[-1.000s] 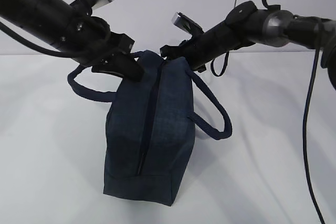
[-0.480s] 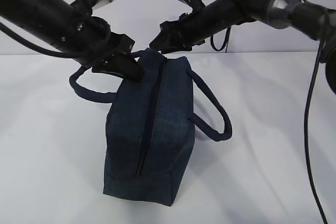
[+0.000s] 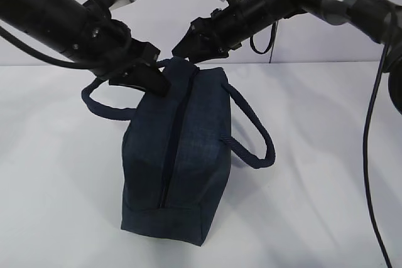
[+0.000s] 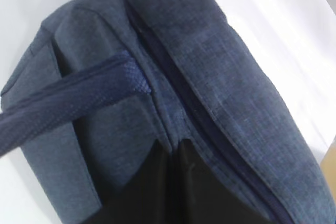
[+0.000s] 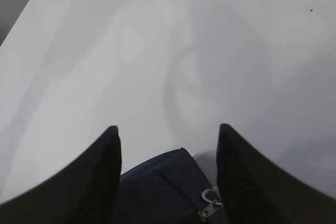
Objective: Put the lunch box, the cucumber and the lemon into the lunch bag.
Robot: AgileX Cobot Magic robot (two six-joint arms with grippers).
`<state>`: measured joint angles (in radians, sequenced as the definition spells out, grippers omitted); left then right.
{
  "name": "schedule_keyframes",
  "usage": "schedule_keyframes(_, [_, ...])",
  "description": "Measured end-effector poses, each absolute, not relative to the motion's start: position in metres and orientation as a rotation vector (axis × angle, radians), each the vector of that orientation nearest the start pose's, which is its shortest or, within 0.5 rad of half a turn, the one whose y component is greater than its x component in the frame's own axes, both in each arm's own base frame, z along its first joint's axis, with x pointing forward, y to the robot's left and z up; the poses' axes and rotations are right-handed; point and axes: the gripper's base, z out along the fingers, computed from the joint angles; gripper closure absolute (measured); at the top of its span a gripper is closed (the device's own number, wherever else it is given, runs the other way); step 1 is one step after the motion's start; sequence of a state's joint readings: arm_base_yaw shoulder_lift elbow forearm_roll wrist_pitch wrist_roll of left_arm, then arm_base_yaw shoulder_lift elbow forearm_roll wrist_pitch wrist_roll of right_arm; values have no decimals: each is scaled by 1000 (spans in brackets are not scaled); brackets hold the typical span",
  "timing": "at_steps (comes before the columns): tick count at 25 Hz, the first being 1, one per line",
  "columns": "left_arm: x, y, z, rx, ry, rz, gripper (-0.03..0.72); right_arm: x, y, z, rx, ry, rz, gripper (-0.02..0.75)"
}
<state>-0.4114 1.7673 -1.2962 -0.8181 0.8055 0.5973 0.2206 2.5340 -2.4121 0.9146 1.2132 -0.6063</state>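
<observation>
— White table [image 3: 56, 174]; where is the bag?
— Bag [image 3: 188, 149] stands at centre, zipper shut. Left gripper [image 3: 154, 83], at ten o'clock, is clamped on its far end.
— And at one o'clock?
— Right gripper [image 5: 167, 150] hangs above the ring pull [image 5: 210, 203], jaws apart, holding nothing.

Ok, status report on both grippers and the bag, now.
Left gripper shut on the lunch bag at its far top end. Right gripper open, above that end, holding nothing. Zipper closed, ring pull between right fingers. Nothing in the way.
</observation>
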Motion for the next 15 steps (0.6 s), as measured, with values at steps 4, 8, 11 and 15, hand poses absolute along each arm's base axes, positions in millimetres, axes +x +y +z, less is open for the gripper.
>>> schedule_keyframes(4, [326,-193,253,690,2485,-861,687,509,182,228,-795,2291,1055,318])
schedule_keyframes(8, [327,-189,250,707,2506,-786,687,511,179,243,-799,2286,962,318])
schedule_keyframes(11, [328,-186,249,687,2528,-755,687,512,174,250,-767,2319,881,318])
schedule_keyframes(15, [332,-180,249,660,2534,-745,687,514,170,258,-718,2349,806,318])
